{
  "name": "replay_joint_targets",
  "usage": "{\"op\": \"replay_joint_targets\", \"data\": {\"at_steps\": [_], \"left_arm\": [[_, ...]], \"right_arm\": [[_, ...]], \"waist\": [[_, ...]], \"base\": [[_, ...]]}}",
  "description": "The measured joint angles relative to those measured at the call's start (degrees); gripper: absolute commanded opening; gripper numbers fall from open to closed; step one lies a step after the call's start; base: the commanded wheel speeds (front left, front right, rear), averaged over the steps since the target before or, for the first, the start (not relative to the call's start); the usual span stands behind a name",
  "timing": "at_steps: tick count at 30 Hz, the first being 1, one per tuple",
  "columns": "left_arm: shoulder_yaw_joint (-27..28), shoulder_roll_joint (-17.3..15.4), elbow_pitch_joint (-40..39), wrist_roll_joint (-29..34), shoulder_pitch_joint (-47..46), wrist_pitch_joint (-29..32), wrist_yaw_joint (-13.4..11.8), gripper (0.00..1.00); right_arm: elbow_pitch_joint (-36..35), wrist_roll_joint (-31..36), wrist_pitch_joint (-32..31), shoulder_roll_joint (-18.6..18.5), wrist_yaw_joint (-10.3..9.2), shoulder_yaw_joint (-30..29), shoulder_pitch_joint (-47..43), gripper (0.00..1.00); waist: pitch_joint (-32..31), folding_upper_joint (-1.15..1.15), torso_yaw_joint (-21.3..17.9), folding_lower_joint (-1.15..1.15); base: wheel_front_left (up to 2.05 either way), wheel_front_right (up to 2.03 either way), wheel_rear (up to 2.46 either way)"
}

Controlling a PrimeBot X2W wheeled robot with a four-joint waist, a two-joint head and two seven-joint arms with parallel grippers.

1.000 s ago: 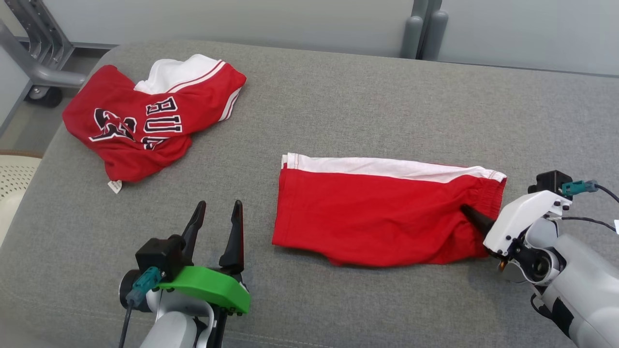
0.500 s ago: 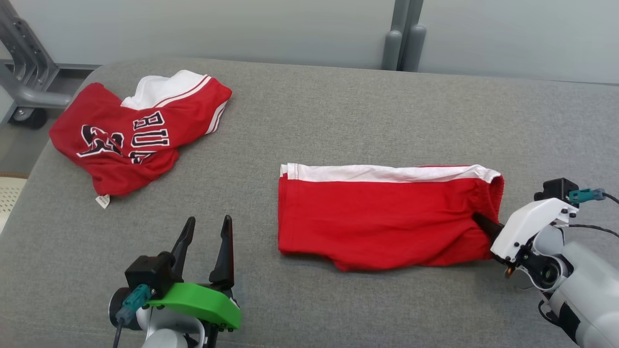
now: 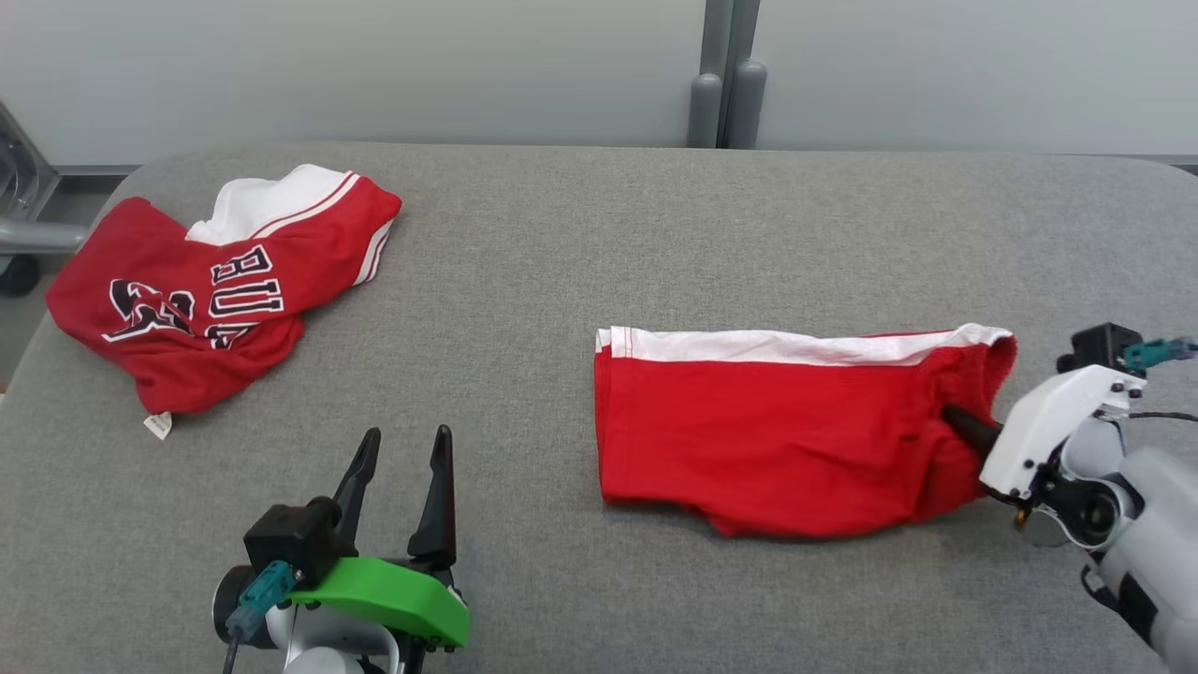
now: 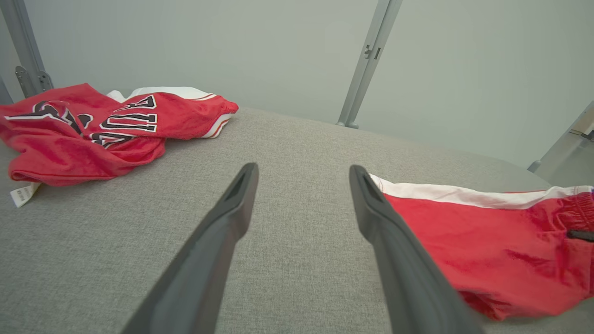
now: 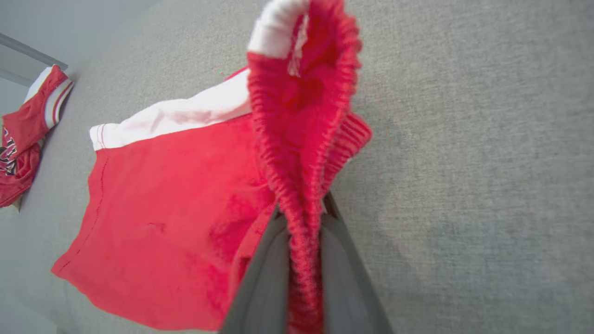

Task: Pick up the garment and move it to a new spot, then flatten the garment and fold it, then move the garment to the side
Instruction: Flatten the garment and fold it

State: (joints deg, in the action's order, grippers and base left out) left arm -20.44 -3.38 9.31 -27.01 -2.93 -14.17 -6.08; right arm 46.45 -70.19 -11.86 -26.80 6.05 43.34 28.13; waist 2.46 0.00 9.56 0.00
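The garment is a pair of folded red shorts with a white side stripe, lying flat on the grey padded table. My right gripper is shut on the gathered red waistband at the shorts' right end. In the right wrist view the elastic band stands up bunched between my right gripper fingers, and the rest of the shorts spreads away to the left. My left gripper hovers open and holds nothing at the lower left, a little left of the shorts. Its spread fingers point across the table.
A crumpled red jersey with black lettering lies at the table's far left corner, also in the left wrist view and the right wrist view. A grey wall with an upright post backs the table. Bare grey surface lies between the two clothes.
The head camera has shifted. My right gripper has closed on the waistband and drawn the shorts to the right, away from the jersey, bunching their right end. The left gripper stays open.
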Motion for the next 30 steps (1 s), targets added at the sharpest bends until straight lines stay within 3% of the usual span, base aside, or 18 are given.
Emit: {"op": "replay_joint_targets", "data": {"at_steps": [9, 18, 27, 30], "left_arm": [[-0.6, -0.2, -1.0, 1.1, 0.1, 0.1, 0.0, 1.00], [-2.1, -0.2, -1.4, 1.6, 0.1, 0.8, -0.1, 1.00], [-3.4, 0.0, -1.2, 1.6, 0.1, 1.0, -0.1, 1.00], [-3.5, 0.1, -1.0, 1.5, 0.1, 1.0, -0.1, 1.00]], "right_arm": [[-9.5, -0.4, -1.6, 5.6, 0.57, 2.3, 2.5, 0.00], [-11.2, -0.2, -2.8, 8.9, 0.75, 4.0, 3.7, 0.00], [-7.6, 1.0, -4.1, 10.9, -3.16, 5.3, 4.4, 0.00], [-6.2, 1.3, -5.1, 11.4, -4.09, 6.1, 4.4, 0.15]], "waist": [[-0.8, 0.00, -0.6, 0.00], [-1.2, 0.00, 2.4, 0.00], [-1.6, 0.00, 7.0, 0.00], [-1.9, 0.00, 8.5, 0.00]], "base": [[0.00, 0.00, 0.00], [0.00, 0.00, 0.00], [0.00, 0.00, 0.00], [0.00, 0.00, 0.00]]}}
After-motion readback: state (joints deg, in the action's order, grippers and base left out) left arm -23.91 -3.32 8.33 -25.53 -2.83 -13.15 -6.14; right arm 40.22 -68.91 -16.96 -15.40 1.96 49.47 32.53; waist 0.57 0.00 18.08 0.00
